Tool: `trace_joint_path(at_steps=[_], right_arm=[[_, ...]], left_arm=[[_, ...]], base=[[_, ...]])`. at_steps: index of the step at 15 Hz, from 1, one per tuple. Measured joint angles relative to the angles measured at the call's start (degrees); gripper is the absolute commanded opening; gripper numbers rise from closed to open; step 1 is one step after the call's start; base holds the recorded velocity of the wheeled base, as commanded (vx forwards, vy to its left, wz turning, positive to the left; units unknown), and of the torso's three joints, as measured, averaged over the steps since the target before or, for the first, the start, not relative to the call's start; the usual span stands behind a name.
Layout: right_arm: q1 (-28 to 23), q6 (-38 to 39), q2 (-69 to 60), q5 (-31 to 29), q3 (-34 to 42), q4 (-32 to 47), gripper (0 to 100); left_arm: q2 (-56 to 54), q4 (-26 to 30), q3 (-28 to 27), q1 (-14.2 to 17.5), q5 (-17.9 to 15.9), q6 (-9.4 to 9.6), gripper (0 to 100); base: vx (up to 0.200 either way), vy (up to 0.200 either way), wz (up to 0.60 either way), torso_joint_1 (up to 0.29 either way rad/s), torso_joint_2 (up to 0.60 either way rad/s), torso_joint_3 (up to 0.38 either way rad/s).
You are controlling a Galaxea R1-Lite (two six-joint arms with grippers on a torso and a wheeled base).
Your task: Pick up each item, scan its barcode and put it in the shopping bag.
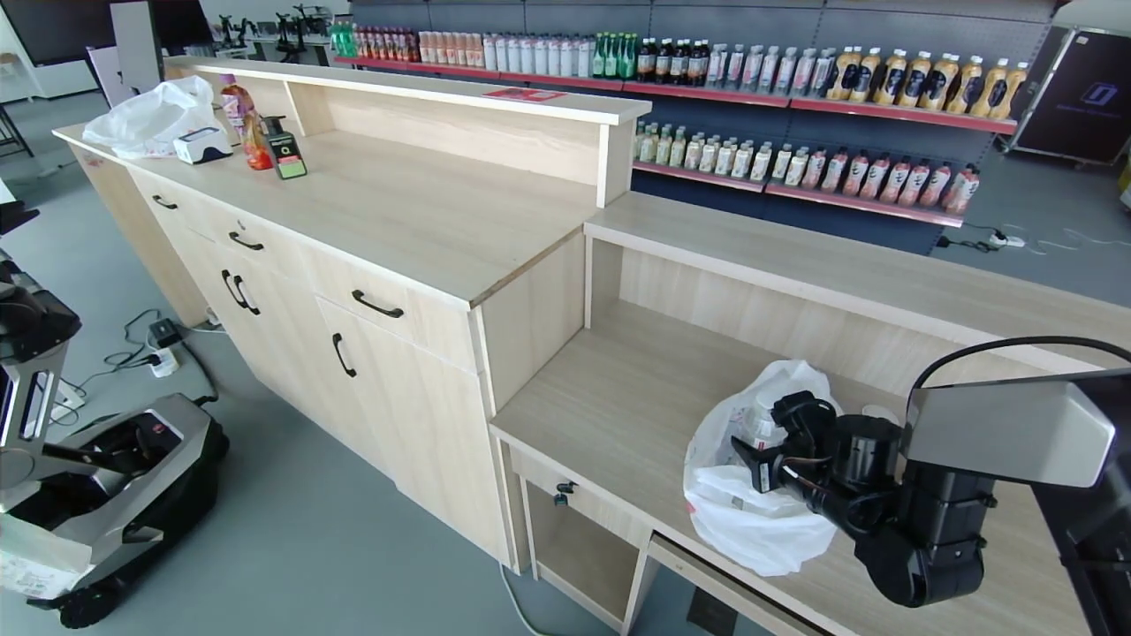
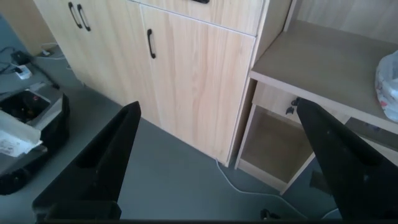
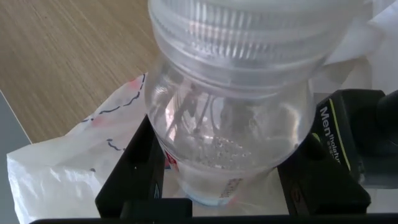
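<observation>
Clear bottle [image 3: 230,112] sits clamped between right fingers [image 3: 137,180] over shopping bag [image 1: 751,530]; left fingers [image 2: 99,168] spread wide.

We count two white crinkled plastic bags [image 1: 751,521], one clear ribbed plastic bottle [image 3: 230,124], one orange-pink drink bottle [image 1: 254,132], one white box-shaped device [image 1: 201,144], one green-and-black pump bottle [image 1: 285,152] and six black curved metal handles [image 1: 377,306] on the pale wooden cabinet [image 1: 424,415].

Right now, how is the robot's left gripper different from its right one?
The left gripper has its fingers spread wide and empty; the right gripper has its fingers shut on a clear bottle. The left hangs over the grey floor; the right is at the white shopping bag on the low desk. Both have black fingers.
</observation>
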Motion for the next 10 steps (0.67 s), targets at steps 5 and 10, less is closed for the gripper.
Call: trace_joint_path(at_steps=[5,10], right_arm=[[0.0,0.02,0.24,0.0,0.28,-0.09,0],[-0.13,1.15,-1.27,-0.01,1.55,0.24,100]], left_arm=[[0.0,0.0,0.0,0.0,0.02,0.0,100],[0.0,0.0,0.0,0.0,0.02,0.0,100]], base=[[0.0,0.0,0.0,0.0,0.0,0.0],[0.0,0.0,0.0,0.0,0.0,0.0]])
